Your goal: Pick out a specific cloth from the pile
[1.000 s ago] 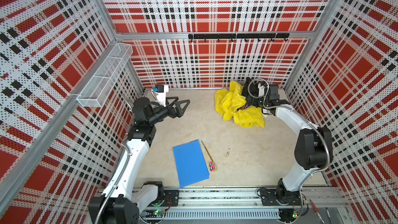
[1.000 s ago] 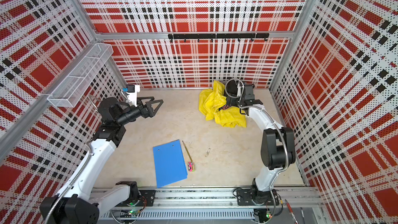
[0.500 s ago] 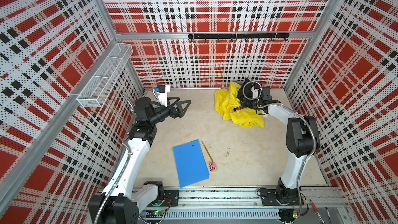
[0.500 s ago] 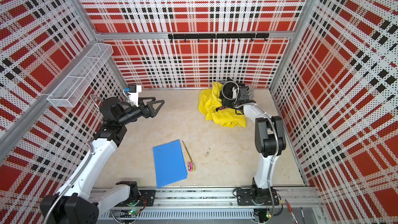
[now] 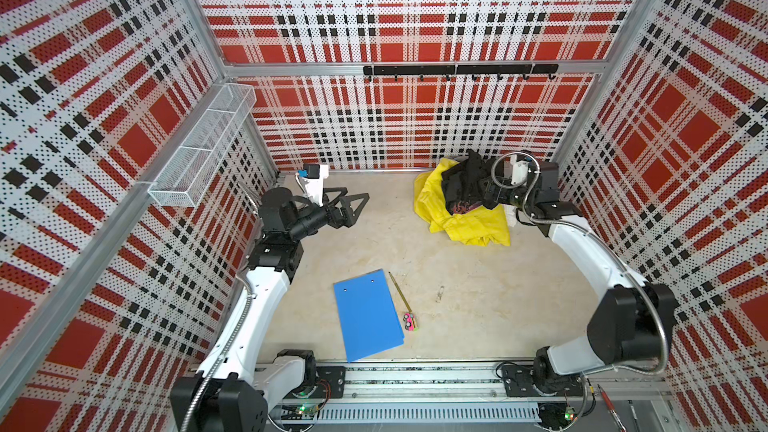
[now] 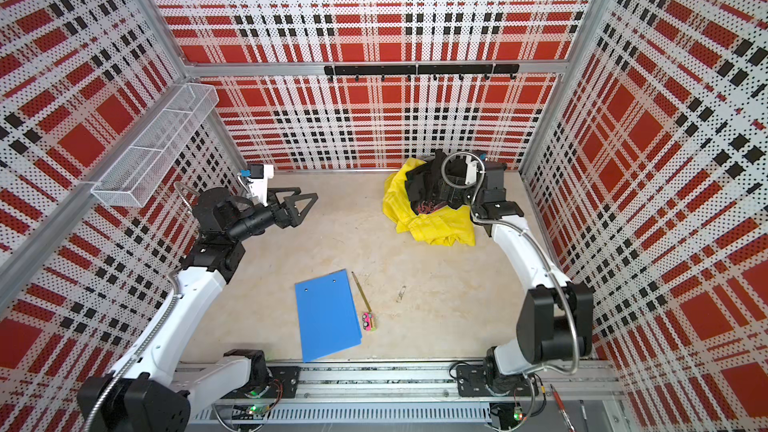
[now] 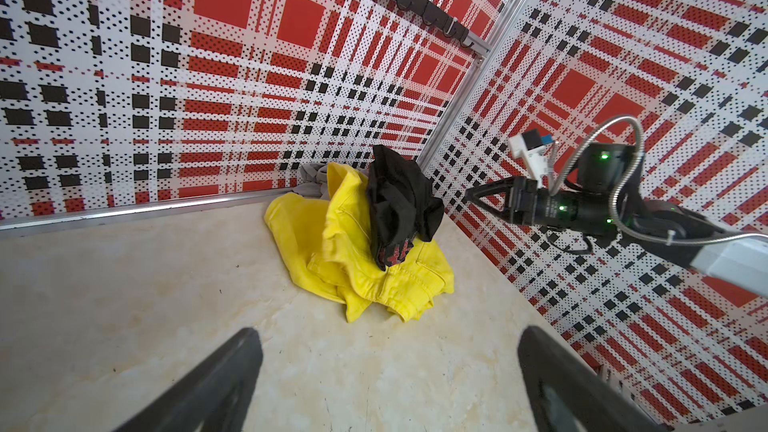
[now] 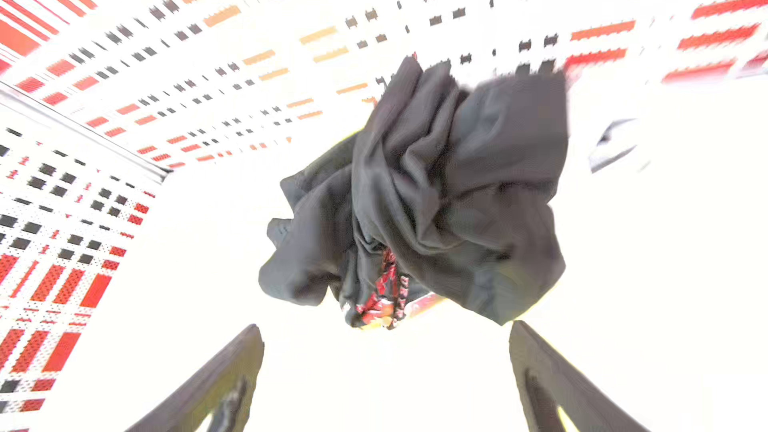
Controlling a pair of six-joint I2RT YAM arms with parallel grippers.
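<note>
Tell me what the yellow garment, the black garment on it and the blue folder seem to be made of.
Yellow garment: likely heavy woven cotton, denim-like; matte, with stitched seams and stiff folds.
Black garment: probably thin jersey knit; matte, fine limp folds, red print.
Blue folder: seemingly stiff plastic or coated board; flat, smooth, straight edges, two small rivets or holes.

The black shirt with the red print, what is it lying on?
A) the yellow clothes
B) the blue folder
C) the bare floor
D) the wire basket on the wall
A: the black garment is draped over the yellow garment in the back corner, well apart from the blue folder.
</note>
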